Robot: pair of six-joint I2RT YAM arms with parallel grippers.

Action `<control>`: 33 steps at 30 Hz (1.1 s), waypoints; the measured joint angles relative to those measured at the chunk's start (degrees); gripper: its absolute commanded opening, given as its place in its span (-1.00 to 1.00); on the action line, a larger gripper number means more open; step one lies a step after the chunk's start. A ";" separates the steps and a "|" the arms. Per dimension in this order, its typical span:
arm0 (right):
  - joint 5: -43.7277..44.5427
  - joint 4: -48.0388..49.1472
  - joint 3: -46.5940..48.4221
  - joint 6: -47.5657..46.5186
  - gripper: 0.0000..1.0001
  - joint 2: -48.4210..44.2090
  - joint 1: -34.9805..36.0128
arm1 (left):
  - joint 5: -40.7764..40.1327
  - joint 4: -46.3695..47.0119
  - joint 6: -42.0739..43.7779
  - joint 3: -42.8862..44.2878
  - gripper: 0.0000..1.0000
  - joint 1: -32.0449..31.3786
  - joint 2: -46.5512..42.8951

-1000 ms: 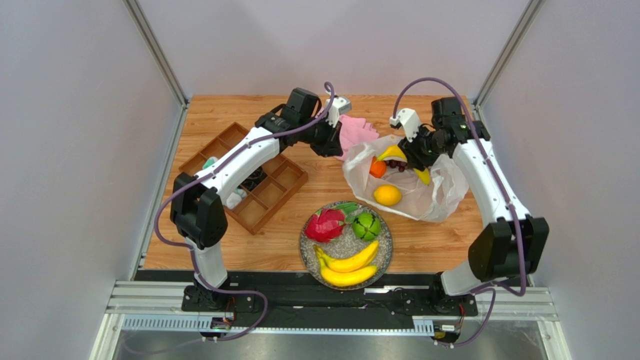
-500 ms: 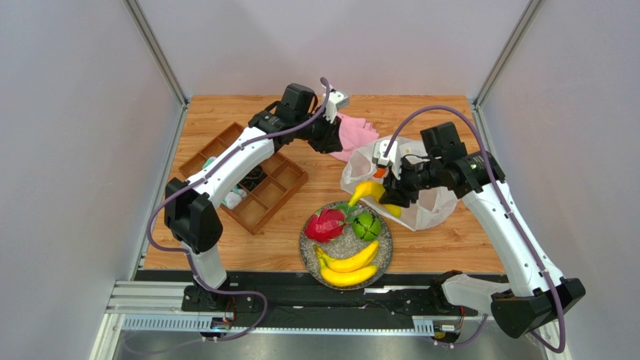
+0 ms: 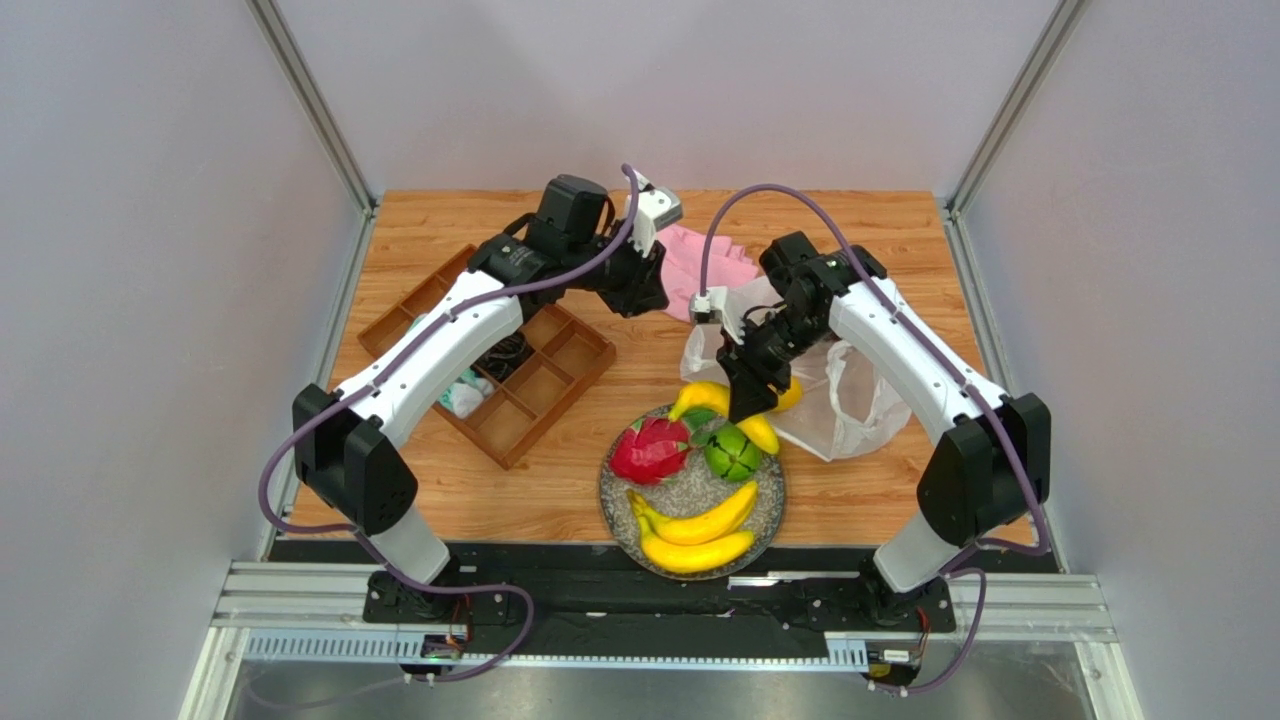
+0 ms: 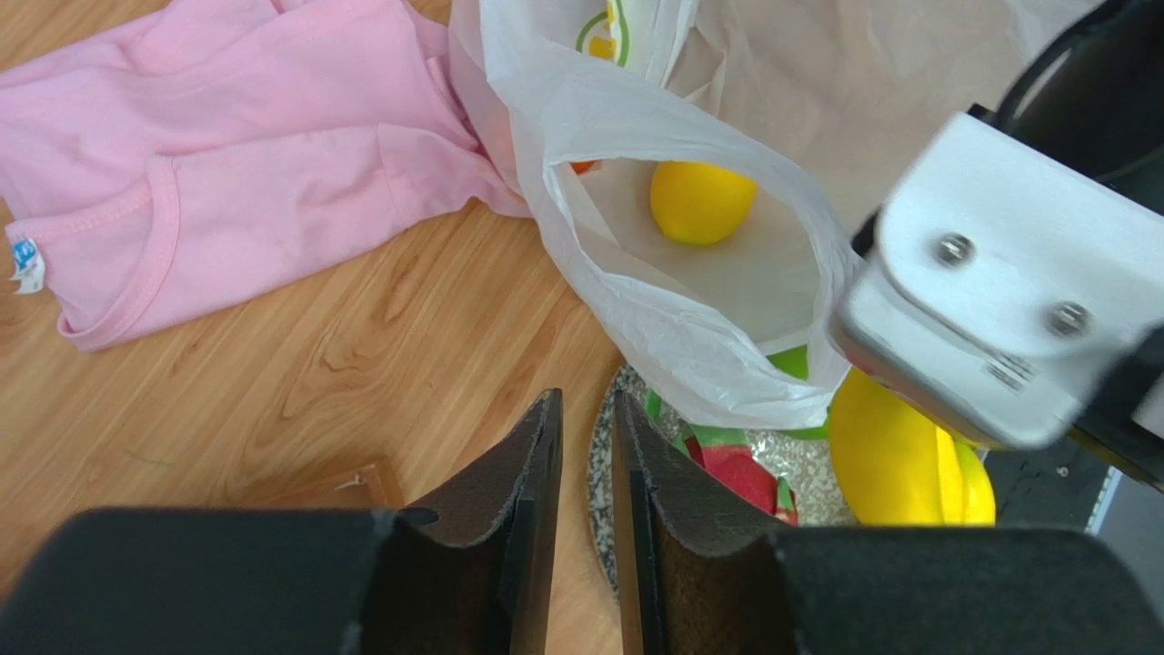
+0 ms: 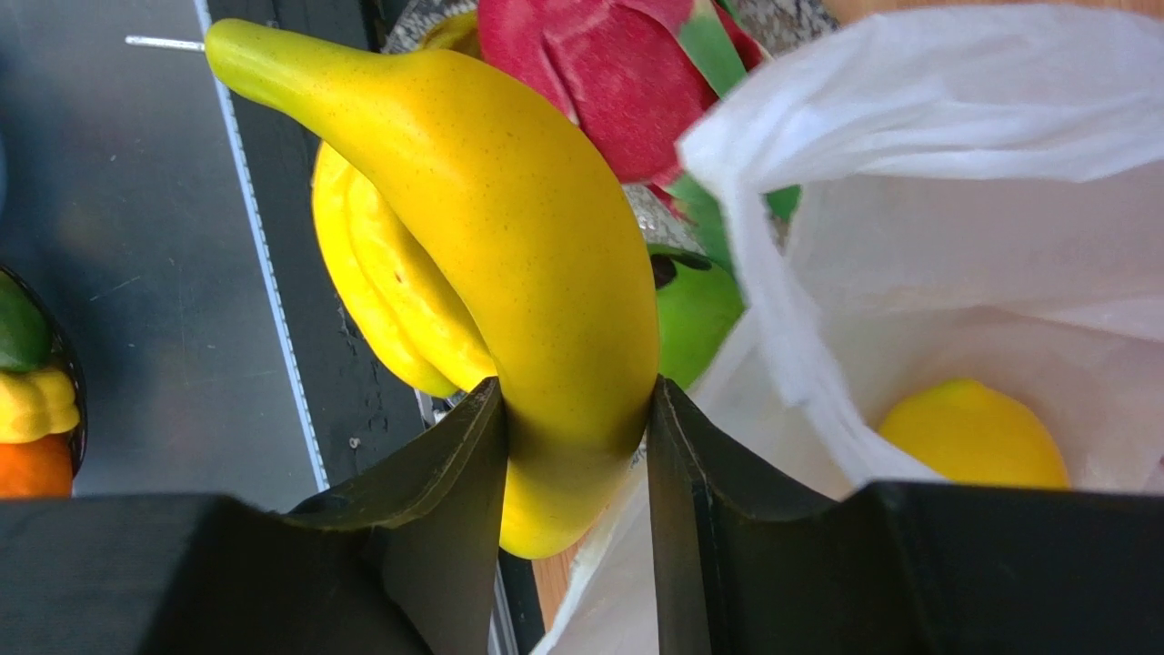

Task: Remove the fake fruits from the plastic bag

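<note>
Your right claw [image 5: 574, 410] is clamped on a single banana, held over the far rim of the plate [image 3: 774, 510] at the table's [image 3: 872, 225] near edge, where one dragon fruit [image 3: 649, 449], one green fruit [image 3: 732, 452] and two bananas [image 3: 694, 537] lie. Your left claw [image 4: 585, 410] stands slightly apart with nothing in it, beside the plastic bag [image 3: 842, 405], which lies right of the table's middle with one lemon [image 4: 701, 201] showing inside. The pink cloth [image 4: 205, 178] toward the far edge carries one tag [image 4: 23, 259], too small to read.
</note>
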 measured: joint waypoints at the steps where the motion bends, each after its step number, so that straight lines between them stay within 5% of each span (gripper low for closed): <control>1: 0.96 0.15 0.20 0.85 -0.54 0.59 -0.24 | -0.15 -0.07 0.26 -0.42 -0.42 0.00 -0.37; 16: 21.44 11.15 0.28 9.51 -0.62 6.21 -4.50 | -0.61 -0.28 1.07 -1.22 -0.39 0.00 -1.05; 23: 14.16 10.23 -0.92 8.04 -0.62 2.73 -7.21 | -0.11 -0.28 0.85 -0.72 -0.38 0.00 -0.39; 29: 8.74 4.24 -9.38 2.47 -0.66 -9.84 -1.31 | 0.44 -0.31 0.37 -0.39 -0.35 0.00 0.57; 33: 9.75 1.51 -13.57 1.36 -0.68 -8.79 -0.98 | 0.50 -0.26 -0.52 0.02 -0.35 0.00 1.33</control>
